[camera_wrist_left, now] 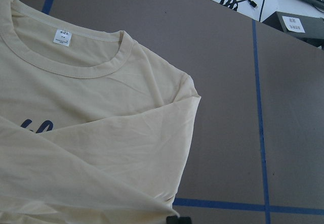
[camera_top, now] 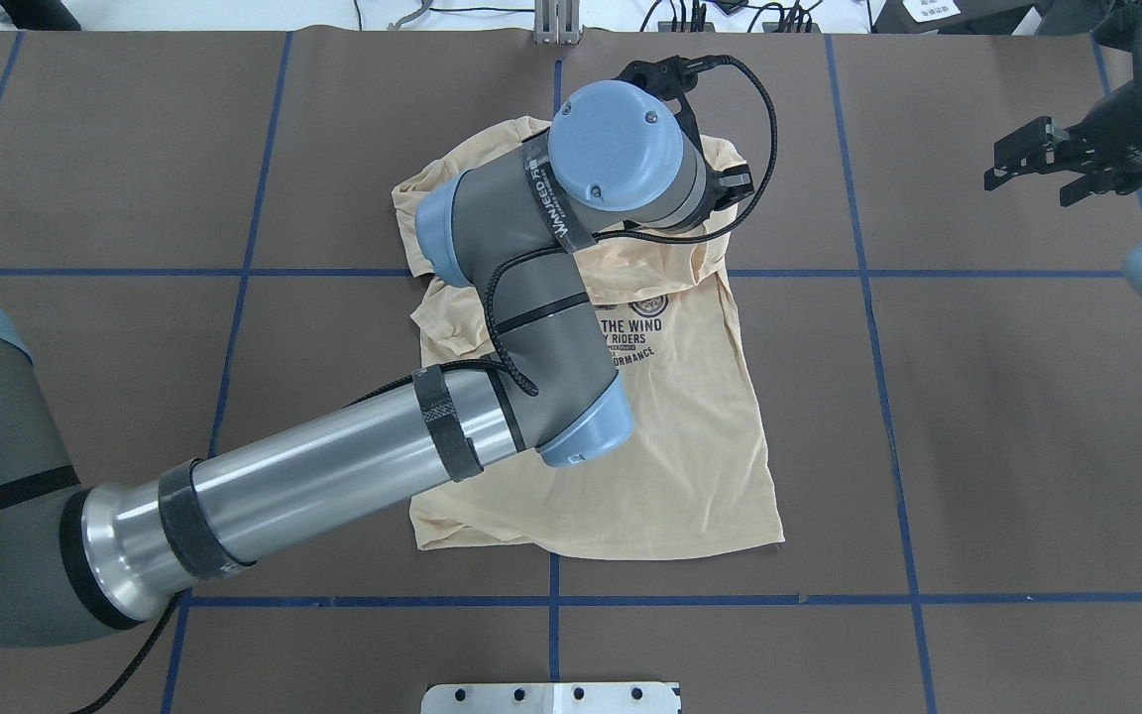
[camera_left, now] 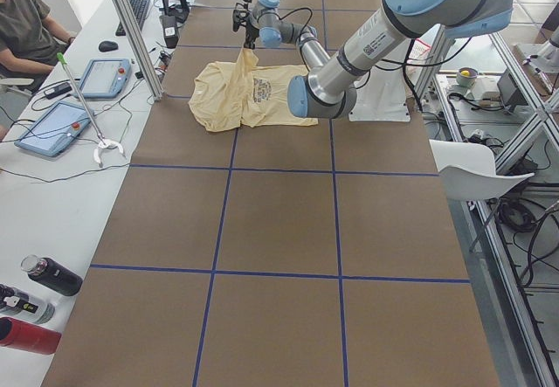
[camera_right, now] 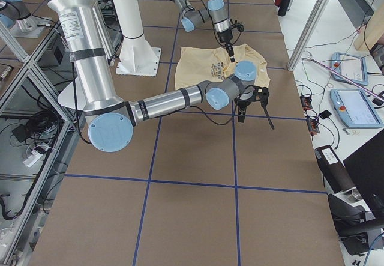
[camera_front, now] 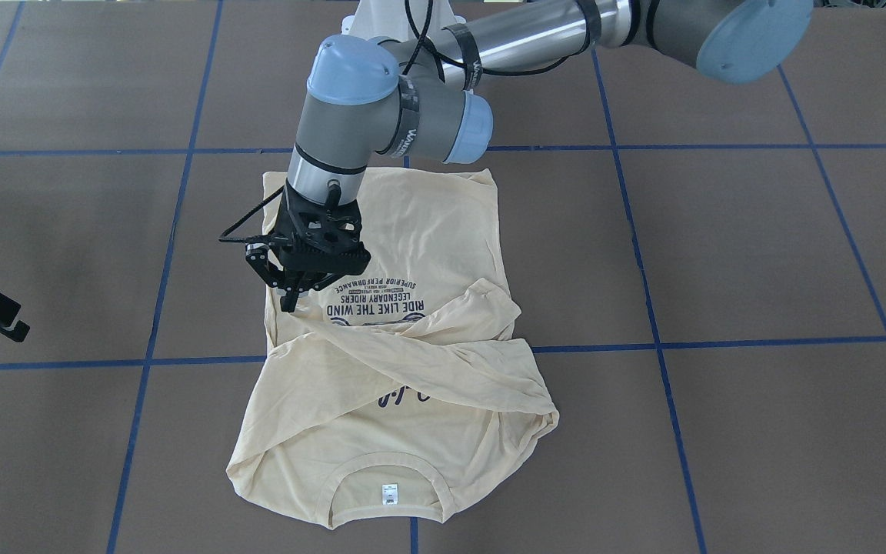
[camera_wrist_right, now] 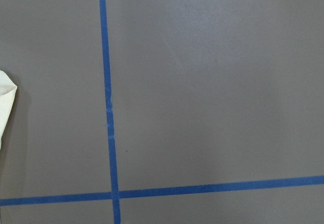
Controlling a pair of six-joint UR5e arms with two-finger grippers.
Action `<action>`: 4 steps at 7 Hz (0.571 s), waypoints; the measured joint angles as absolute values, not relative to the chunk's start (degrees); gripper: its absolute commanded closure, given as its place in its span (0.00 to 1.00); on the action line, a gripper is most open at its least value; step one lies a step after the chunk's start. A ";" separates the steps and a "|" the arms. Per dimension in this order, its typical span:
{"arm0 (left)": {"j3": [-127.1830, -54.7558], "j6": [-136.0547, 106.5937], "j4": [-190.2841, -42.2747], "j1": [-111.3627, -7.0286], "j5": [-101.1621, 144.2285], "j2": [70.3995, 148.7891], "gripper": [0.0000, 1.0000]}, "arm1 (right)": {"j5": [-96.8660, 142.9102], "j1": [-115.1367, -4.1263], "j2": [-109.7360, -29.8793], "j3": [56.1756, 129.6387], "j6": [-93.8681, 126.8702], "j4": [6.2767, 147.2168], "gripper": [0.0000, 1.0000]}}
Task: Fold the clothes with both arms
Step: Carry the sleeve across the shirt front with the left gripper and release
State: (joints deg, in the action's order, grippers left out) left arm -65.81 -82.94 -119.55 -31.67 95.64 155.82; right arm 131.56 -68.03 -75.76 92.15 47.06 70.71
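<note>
Showing "RIDE LIKE THE WIND", T-shirt (camera_front: 428,223)

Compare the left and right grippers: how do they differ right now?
The left gripper hangs well above the printed front of the T-shirt; the right gripper sits off to the side above the table. The right gripper's jaws are spread; the left's are shut. Both are black two-finger grippers.
</note>
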 measured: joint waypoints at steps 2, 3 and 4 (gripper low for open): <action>-64.21 -82.18 -119.73 -31.54 95.12 157.11 0.93 | 131.51 -68.03 -75.76 92.18 47.10 70.73 0.00; -63.31 -81.35 -119.79 -31.38 94.36 157.21 0.70 | 131.50 -68.03 -75.76 92.10 47.11 70.74 0.00; -62.76 -80.77 -119.84 -31.24 93.93 157.19 0.17 | 131.49 -68.00 -75.75 91.93 47.11 70.75 0.00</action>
State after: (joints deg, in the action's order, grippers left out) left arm -62.76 -80.77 -119.84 -31.24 93.93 157.19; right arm 131.49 -68.00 -75.75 91.93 47.11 70.75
